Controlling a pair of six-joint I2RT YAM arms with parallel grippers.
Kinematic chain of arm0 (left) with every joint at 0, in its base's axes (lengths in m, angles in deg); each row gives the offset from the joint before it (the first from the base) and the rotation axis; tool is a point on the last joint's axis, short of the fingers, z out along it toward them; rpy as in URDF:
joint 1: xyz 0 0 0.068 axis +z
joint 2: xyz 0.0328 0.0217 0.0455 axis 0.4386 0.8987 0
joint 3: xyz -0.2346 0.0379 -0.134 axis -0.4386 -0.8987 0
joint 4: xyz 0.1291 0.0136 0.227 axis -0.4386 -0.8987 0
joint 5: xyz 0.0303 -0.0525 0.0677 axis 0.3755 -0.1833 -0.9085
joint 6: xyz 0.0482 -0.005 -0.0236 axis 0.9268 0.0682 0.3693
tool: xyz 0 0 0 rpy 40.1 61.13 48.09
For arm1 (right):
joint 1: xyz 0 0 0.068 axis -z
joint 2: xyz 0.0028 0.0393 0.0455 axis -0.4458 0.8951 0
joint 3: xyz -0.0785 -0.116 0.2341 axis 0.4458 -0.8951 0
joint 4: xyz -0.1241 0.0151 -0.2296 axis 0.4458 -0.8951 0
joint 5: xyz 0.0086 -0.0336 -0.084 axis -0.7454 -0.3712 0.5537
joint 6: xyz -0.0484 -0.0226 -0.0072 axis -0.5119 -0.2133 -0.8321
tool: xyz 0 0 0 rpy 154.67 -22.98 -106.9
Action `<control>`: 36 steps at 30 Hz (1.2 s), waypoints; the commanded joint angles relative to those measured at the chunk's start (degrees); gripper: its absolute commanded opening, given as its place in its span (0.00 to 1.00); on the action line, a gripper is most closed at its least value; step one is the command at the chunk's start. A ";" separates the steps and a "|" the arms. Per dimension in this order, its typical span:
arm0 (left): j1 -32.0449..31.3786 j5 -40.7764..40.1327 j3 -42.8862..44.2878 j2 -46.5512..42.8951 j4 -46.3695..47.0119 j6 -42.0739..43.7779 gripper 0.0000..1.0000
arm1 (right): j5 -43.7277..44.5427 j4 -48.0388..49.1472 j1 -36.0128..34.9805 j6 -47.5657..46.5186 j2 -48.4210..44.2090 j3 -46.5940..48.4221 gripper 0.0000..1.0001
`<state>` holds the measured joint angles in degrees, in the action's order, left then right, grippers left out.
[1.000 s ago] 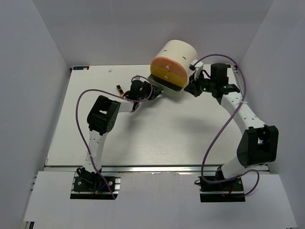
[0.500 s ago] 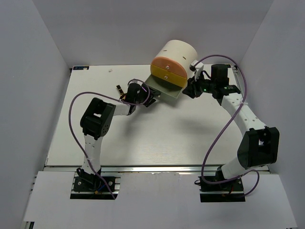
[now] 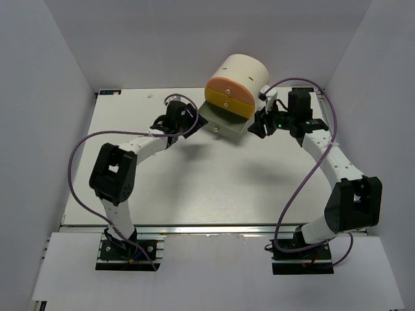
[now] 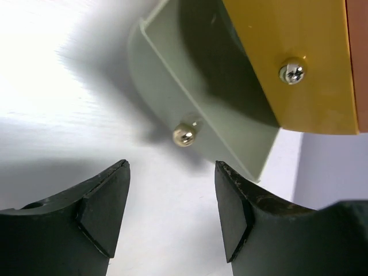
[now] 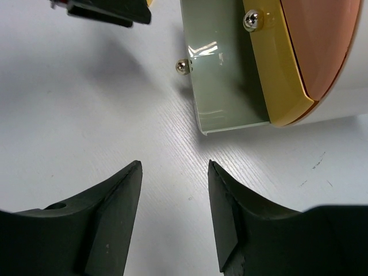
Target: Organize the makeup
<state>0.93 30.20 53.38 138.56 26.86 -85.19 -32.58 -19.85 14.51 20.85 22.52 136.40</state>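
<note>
Left gripper [image 4: 171, 172] hangs low over the table [image 4: 69, 103], jaws apart and nothing between them, facing the knob [image 4: 184, 135] of the grey-green drawer [image 4: 224, 138].

Of the makeup, only a small dark piece [image 3: 157, 122] shows. It lies on the table just left of that gripper in the top view. It may be a lipstick tube, but it is too small to be sure, and neither wrist view clearly catches it. If it is a tube, I would expect it to be light, stiff and smooth-shelled, so apt to slip or roll. The sound hold would be across the barrel near its middle, jaws square to its length. Which way its long axis lies cannot be read here.

The grey-green drawer stands pulled out of the cream cylinder [image 3: 243, 68], under the yellow drawer [image 4: 282, 57], and reaches toward the near side of the table. No makeup shows in the part of it that can be seen.

Just right of that drawer sits the right gripper [image 5: 174, 169], jaws likewise apart and empty, well above the table.
</note>
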 commanded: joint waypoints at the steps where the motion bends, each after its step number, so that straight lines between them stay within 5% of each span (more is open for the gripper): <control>1: 1.87 -6.96 0.16 -4.86 -10.93 7.69 0.70 | -0.96 0.68 0.37 -0.34 -1.76 -0.71 0.56; 7: 6.70 -8.46 4.98 -3.55 -19.64 18.49 0.74 | -1.93 1.47 0.37 0.36 -1.32 -1.42 0.57; 14: 9.79 -4.15 9.73 -1.45 -18.24 36.16 0.83 | -2.28 1.47 0.28 0.01 -0.62 -0.36 0.60; 27: 12.07 -4.59 15.44 6.81 -6.12 52.87 0.84 | -1.85 1.03 0.54 -0.25 -1.23 -1.15 0.63; 36: 13.04 1.79 24.85 15.43 -10.25 60.96 0.81 | -1.58 1.64 0.98 -0.08 -1.49 -2.38 0.64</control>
<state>13.54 26.74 75.52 153.95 17.02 -28.99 -33.89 -19.52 14.99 20.85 22.48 134.18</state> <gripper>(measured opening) 0.815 0.637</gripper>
